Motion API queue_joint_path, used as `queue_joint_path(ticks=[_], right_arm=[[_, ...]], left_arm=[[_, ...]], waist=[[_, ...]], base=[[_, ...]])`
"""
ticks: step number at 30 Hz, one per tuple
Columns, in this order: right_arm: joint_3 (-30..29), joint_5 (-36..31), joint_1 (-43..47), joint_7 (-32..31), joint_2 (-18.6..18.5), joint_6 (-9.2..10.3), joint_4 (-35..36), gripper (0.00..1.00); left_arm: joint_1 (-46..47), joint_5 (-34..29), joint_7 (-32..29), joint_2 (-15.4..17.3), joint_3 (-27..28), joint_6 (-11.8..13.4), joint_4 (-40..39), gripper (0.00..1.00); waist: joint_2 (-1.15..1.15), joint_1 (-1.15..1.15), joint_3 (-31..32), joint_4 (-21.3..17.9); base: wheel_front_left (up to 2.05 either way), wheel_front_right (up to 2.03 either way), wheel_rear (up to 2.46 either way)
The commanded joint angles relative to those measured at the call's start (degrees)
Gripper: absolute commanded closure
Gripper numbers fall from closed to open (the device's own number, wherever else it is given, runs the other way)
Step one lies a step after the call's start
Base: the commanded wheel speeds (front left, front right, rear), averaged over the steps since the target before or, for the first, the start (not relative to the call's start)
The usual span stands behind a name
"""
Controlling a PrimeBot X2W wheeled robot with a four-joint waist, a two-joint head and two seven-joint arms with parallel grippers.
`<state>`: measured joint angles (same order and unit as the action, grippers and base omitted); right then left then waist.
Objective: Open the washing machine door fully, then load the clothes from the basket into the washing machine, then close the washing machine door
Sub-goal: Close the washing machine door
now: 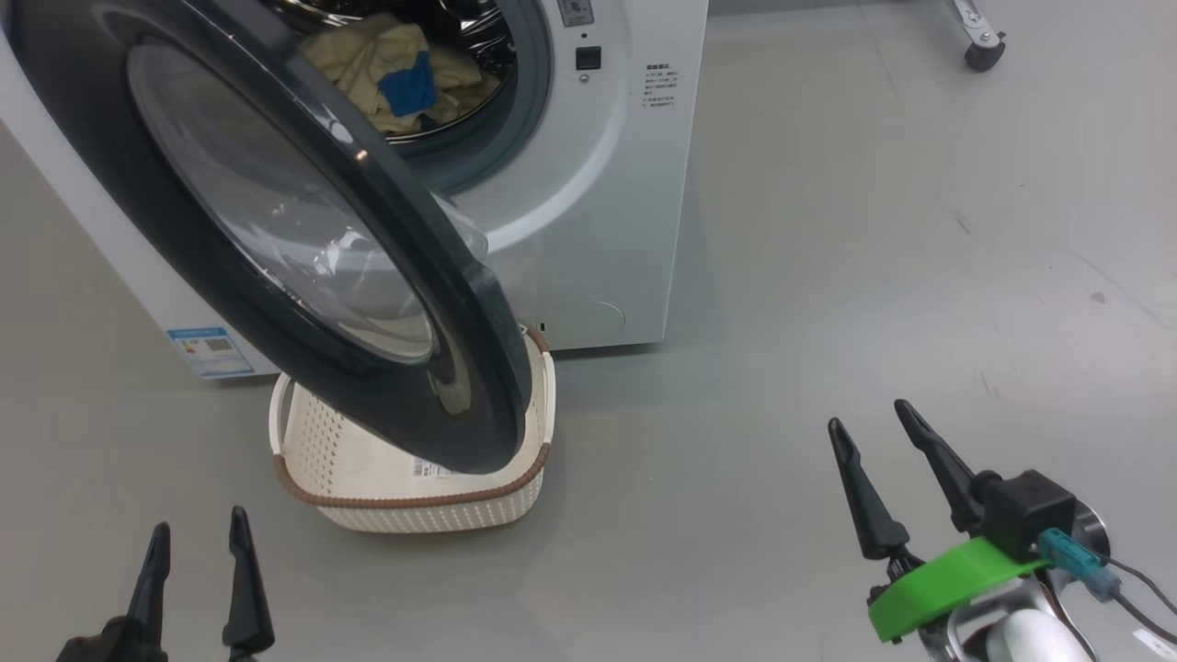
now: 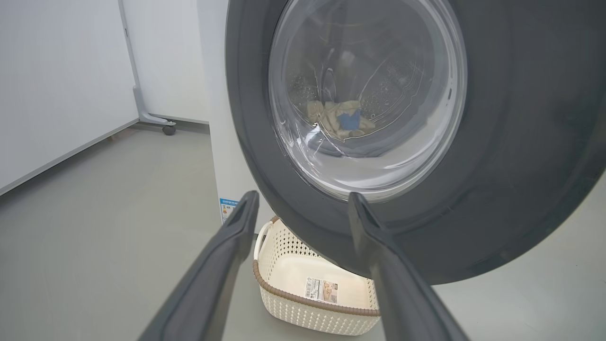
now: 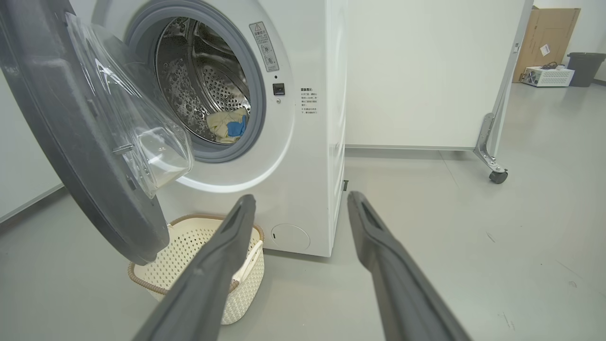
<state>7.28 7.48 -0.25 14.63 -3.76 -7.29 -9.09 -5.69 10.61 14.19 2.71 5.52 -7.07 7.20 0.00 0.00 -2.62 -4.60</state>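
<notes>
The white washing machine [image 1: 588, 230] stands ahead with its door [image 1: 110, 138] swung partway out, hanging over the basket [image 1: 414, 504]. The clothes [image 1: 395, 74], cream with a blue patch, lie inside the steel drum. They also show through the door glass as clothes [image 2: 341, 121] and past the door's edge as clothes [image 3: 227, 125]. The basket [image 2: 284, 294] holds only a sticker on its bottom. My left gripper [image 1: 201, 518] is open, low and short of the basket, facing the door [image 2: 497, 142]. My right gripper [image 1: 868, 414] is open over bare floor, right of the machine.
Grey floor spreads wide to the right of the washing machine [image 3: 312, 166]. A white partition on a castered leg [image 3: 494, 166] stands behind it, with a cardboard box [image 3: 544, 38] and a dark bin [image 3: 584, 66] far back. A white wall panel [image 2: 57, 85] runs along the left.
</notes>
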Motion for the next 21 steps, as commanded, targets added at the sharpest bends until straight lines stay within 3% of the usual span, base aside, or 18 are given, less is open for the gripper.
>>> queue_joint_path(ticks=[1, 12, 13, 14, 15, 21], right_arm=[[0.99, -0.65, -1.16, 0.37, -0.52, -0.20, 1.46, 0.00], [1.83, -0.58, -1.72, 0.37, -1.18, -0.20, 1.15, 0.00], [1.87, -0.50, -1.80, 0.37, -1.21, -0.20, 0.97, 0.16], [1.87, -0.46, -1.94, 0.37, -1.25, -0.20, 0.83, 0.61], [1.95, -0.42, -2.07, 0.37, -1.30, -0.20, 0.63, 1.00], [2.19, -0.22, -3.32, 0.37, -1.38, -0.20, -0.48, 1.00]], left_arm=[[1.23, 0.00, 0.81, 0.19, 2.14, -0.06, -1.73, 0.00], [0.96, 0.13, 0.81, 0.18, 1.69, -0.27, -1.62, 0.00], [1.01, 0.19, 0.81, 0.18, 1.66, -0.28, -1.63, 0.00], [1.06, 0.23, 0.81, 0.18, 1.63, -0.29, -1.62, 0.00], [1.14, 0.27, 0.81, 0.18, 1.63, -0.30, -1.61, 0.00], [1.73, 0.47, 0.81, 0.17, 1.53, -0.33, -1.51, 0.00]], waist=[[0.00, 0.00, 0.05, 0.09], [0.00, 0.00, 0.19, 0.47], [0.00, 0.00, 0.09, 0.50], [0.00, 0.00, -0.02, 0.53], [0.00, 0.00, -0.16, 0.56], [0.00, 0.00, -0.72, 0.92]], base=[[0.00, 0.00, 0.00], [0.00, 0.00, 0.00], [0.00, 0.00, 0.00], [0.00, 0.00, 0.00], [0.00, 0.00, 0.00], [0.00, 0.00, 0.00]])
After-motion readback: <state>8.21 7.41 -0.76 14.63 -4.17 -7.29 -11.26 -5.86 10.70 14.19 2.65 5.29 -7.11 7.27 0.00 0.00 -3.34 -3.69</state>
